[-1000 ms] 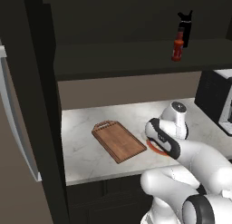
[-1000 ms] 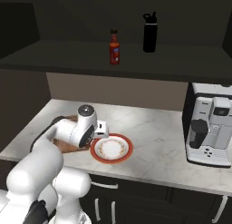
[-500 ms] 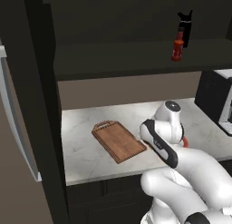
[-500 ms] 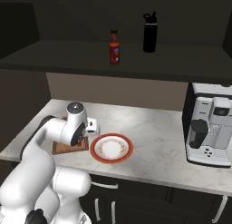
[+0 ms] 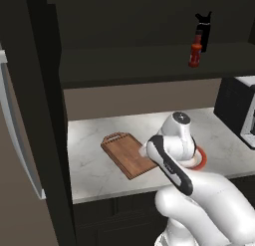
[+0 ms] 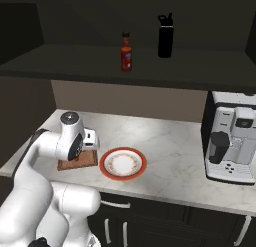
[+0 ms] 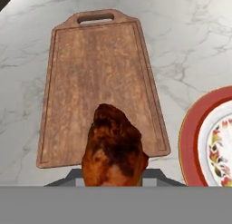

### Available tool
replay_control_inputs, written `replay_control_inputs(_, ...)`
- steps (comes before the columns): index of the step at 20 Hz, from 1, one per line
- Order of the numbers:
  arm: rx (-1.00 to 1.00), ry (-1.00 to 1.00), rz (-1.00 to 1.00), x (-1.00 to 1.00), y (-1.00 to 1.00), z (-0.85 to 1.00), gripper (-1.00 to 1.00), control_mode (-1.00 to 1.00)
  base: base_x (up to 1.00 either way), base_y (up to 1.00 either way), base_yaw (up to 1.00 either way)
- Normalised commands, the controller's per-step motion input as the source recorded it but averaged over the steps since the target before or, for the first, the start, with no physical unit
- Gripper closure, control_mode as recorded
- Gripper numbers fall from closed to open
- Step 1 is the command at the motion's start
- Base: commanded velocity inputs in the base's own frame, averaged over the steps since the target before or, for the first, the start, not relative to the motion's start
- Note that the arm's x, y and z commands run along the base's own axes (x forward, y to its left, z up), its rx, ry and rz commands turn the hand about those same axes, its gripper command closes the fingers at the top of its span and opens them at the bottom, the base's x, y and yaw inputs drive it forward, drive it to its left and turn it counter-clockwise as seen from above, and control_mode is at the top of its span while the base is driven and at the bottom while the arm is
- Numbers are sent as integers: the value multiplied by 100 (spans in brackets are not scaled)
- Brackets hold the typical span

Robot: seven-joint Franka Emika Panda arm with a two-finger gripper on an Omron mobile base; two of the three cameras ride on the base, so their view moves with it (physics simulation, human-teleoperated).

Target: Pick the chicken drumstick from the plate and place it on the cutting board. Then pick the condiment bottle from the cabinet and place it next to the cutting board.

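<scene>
My gripper (image 6: 91,142) is shut on the chicken drumstick (image 7: 114,148), an orange-brown piece that hides the fingertips in the hand view. It hangs over the near end of the brown wooden cutting board (image 7: 95,73), whose looped handle points away from me. The red-rimmed plate (image 7: 192,132) lies just right of the board, with nothing on the part I see. On the counter the cutting board (image 5: 124,153) sits left of the plate (image 6: 105,163). The red condiment bottle (image 6: 126,52) stands upright on the dark cabinet shelf (image 6: 75,66) above.
A taller black bottle (image 6: 165,36) stands right of the red one on the shelf. A black-and-white coffee machine (image 6: 231,138) occupies the counter's right end. A dark tall panel (image 5: 45,115) borders the counter on the left.
The arm has swung left from over the plate to over the cutting board, carrying the drumstick with it. The bottles have not moved.
</scene>
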Motion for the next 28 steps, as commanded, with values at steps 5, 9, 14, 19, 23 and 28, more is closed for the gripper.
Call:
replay_control_inputs(5, 0, -1, 1, -9, 32, 0, 100, -100, 0, 0, 0)
replay_control_inputs(9, 0, -2, 2, -4, 31, 0, 100, -100, 0, 0, 0)
replay_control_inputs(14, 0, -2, 0, 0, 22, 0, 100, -100, 0, 0, 0)
replay_control_inputs(19, 0, -3, 0, 10, 11, -1, 100, -100, 0, 0, 0)
replay_control_inputs(23, 0, -2, 0, 17, 5, -4, 100, -100, 0, 0, 0)
replay_control_inputs(28, 0, -1, 0, 14, 1, -9, 100, -100, 0, 0, 0)
